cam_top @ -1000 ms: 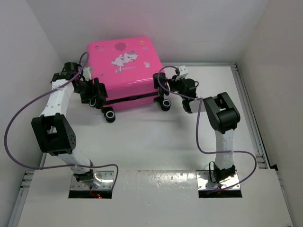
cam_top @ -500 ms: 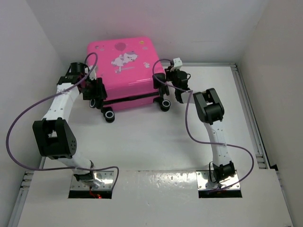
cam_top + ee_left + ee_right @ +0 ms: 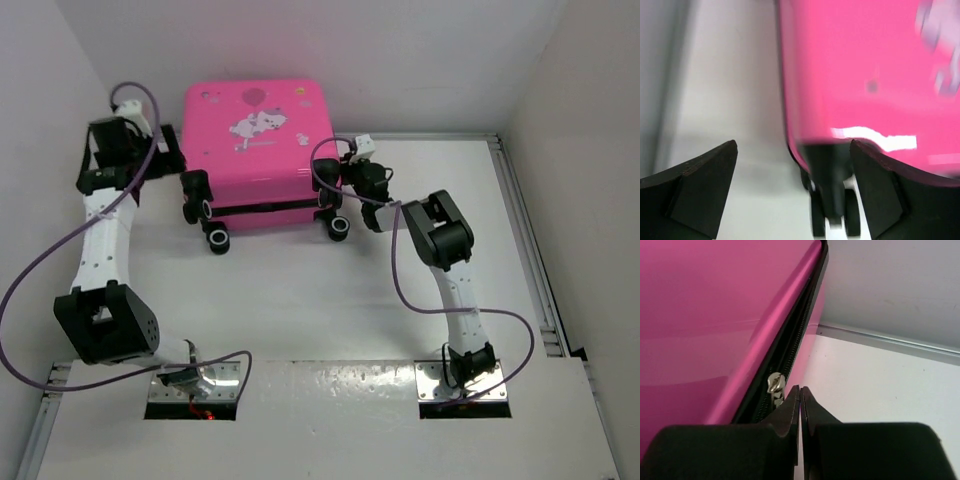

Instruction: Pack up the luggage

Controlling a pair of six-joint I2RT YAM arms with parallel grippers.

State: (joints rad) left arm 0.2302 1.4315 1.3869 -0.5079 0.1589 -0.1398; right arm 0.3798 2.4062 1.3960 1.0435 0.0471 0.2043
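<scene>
Pink hard shell, glossy and smooth with rounded corners, identifies the luggage (image 3: 258,140). It lies flat at the 12 o'clock end of the white table (image 3: 320,300), slightly toward 11 o'clock, with its far edge close to the back wall (image 3: 400,60). A white cartoon animal print (image 3: 257,124) marks the top face.

Note the clearances. At 9 o'clock of the luggage, only a narrow strip of table separates it from the left wall (image 3: 40,120), and the left gripper (image 3: 792,145) occupies that strip. From 3 o'clock through 6 o'clock of the luggage you have broad bare table, bounded on the right by a metal rail (image 3: 520,220).

The luggage is closed, so you cannot see its interior. A black zipper (image 3: 797,335) runs along the seam between the two shell halves. Small black wheels (image 3: 216,240) project from the near edge, toward 6 o'clock.

Left claw: its black fingers (image 3: 700,185) stand spread wide with nothing between them. The left wrist view, which is blurred, shows the pink shell and one wheel ahead of the tips.

Right claw: the right gripper (image 3: 800,390) sits at the 4 o'clock corner of the luggage. Its fingers are pressed flat together. A metal zipper pull (image 3: 775,385) sits just beside the tips, at their 10 o'clock, and is not seen between them.
</scene>
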